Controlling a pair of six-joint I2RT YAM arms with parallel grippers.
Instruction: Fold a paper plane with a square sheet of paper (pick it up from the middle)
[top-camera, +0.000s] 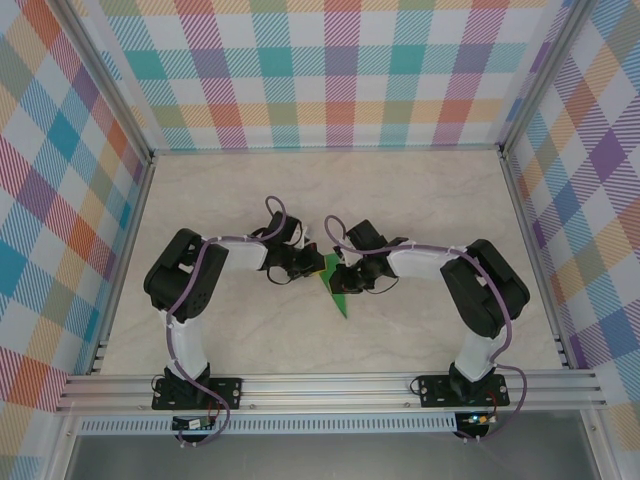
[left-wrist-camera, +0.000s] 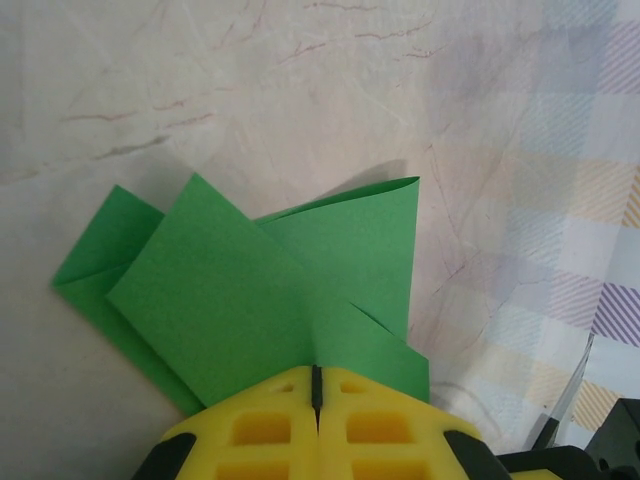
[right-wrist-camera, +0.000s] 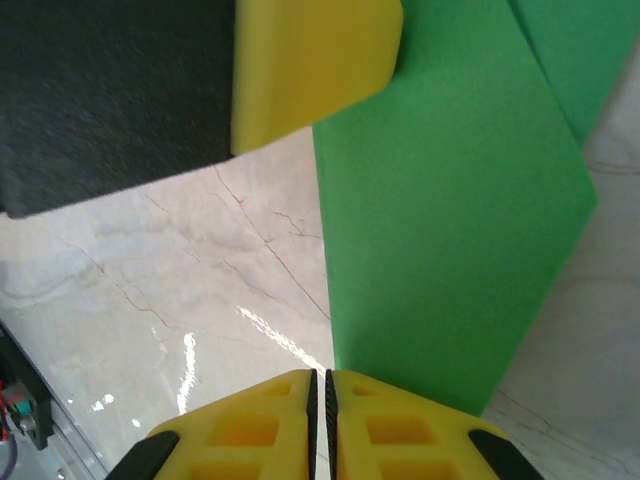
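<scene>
Left gripper jaws pressed together, pinching folded green paper; its near edge hidden behind them. Right gripper jaws slightly open beside paper's edge. Paper sits mid table, between both grippers.

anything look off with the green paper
Yes: the green paper, gripped by the left pincer, is folded unevenly. Its layers fan out with mismatched edges, and the upper right flap bows open instead of being creased flat.

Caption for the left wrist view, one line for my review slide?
Left pincer shut on the folded green paper, its creased layers fanning out against the marble table.
</scene>
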